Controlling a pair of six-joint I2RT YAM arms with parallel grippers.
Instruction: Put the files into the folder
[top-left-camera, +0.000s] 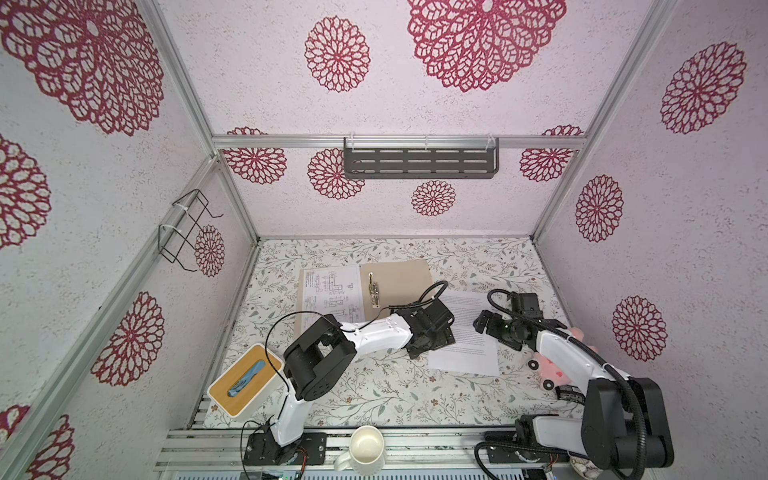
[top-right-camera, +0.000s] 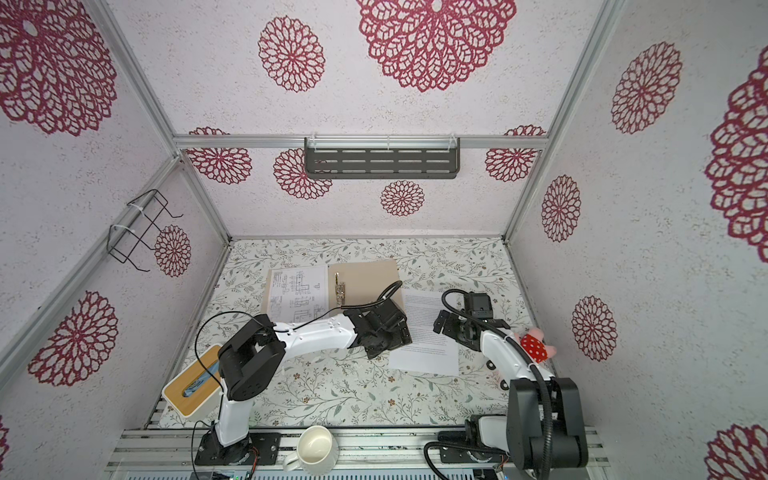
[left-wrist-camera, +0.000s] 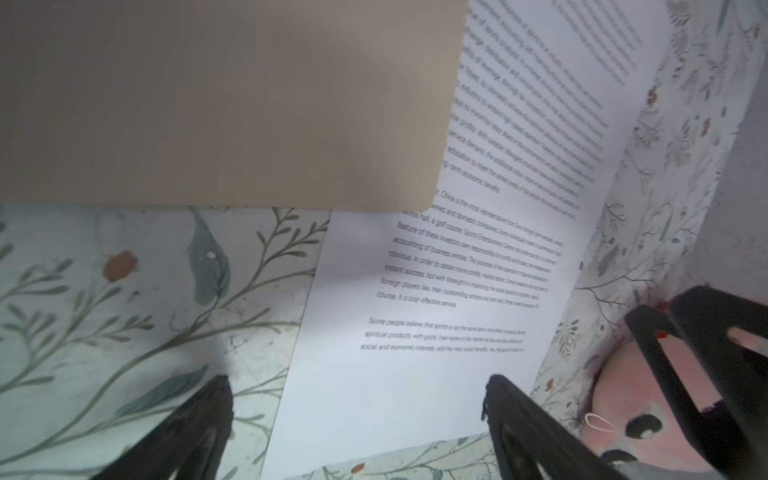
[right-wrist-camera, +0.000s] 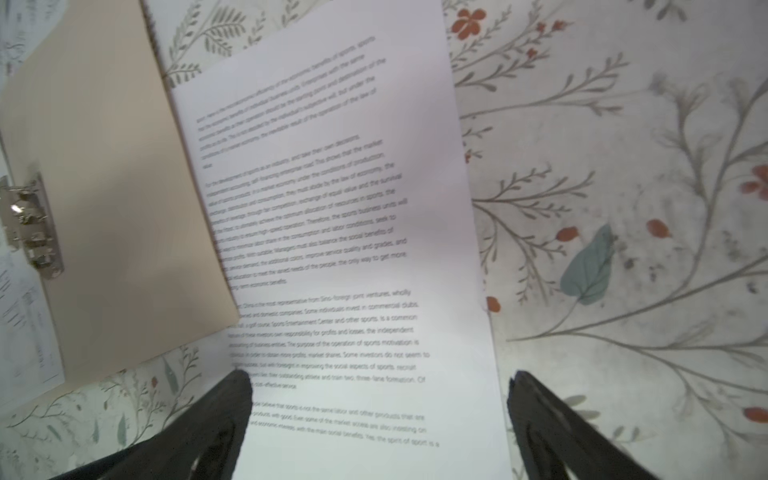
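The beige folder (top-left-camera: 405, 282) lies open at the back middle of the table, a metal clip (top-left-camera: 374, 293) at its fold. The line-drawing file (top-left-camera: 330, 297) rests on its left half. The printed-text file (top-left-camera: 469, 336) lies on the table to the right, its left edge under the folder's right flap (right-wrist-camera: 112, 187). My left gripper (top-left-camera: 434, 343) hangs open above that sheet's near left corner (left-wrist-camera: 374, 415). My right gripper (top-left-camera: 486, 326) stands open over the sheet's right part (right-wrist-camera: 332, 208). Neither holds anything.
A bamboo-topped white tissue box (top-left-camera: 245, 380) sits at the front left. A white mug (top-left-camera: 365, 449) stands on the front rail. A pink plush toy (top-left-camera: 557, 365) lies under the right arm, close to the text sheet. A dark shelf (top-left-camera: 419, 160) hangs on the back wall.
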